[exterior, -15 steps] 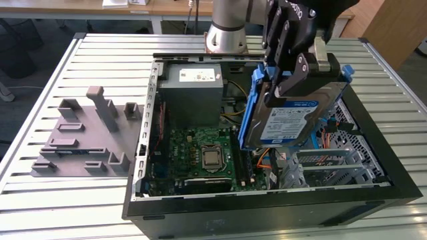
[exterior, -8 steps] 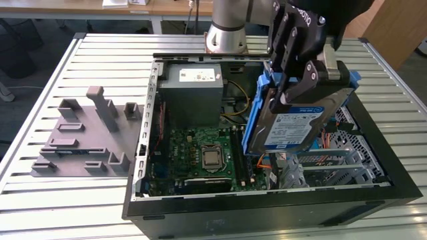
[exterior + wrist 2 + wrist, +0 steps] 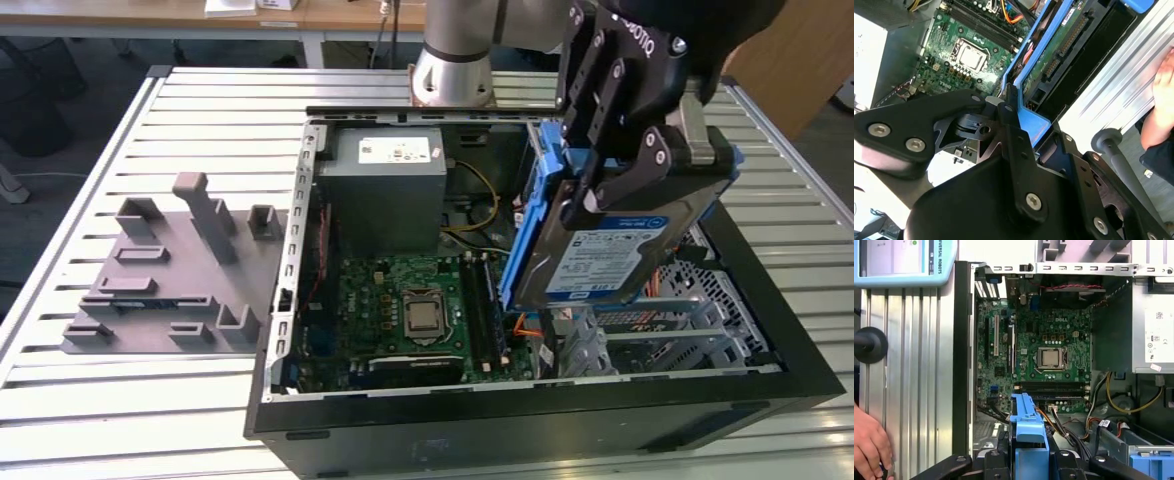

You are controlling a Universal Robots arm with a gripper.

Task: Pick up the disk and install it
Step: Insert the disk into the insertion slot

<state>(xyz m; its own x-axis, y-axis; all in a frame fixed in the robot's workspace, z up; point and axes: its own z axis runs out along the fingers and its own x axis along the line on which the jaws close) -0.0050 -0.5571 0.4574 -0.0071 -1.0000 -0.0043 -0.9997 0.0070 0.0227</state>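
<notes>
Pincer [image 3: 649, 172] is clamping the disk [image 3: 603, 258] by its blue rails, holding it on edge, label outward, over the open case [image 3: 534, 420] lying on the slatted worktop [image 3: 134, 400]. Inside the case, a motherboard [image 3: 411, 312] and grey power supply [image 3: 387, 190] are sitting beside a metal cage [image 3: 674, 330], just below the disk. A person's hand [image 3: 869, 450] is showing beside the worktop in the first wrist view.

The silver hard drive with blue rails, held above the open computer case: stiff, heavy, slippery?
The flat silver hard drive with blue plastic rails is probably rigid: it hangs unbent from the black gripper. Its metal body likely makes it heavy for its size. Gripped near one end, it could pivot or slip.
</notes>
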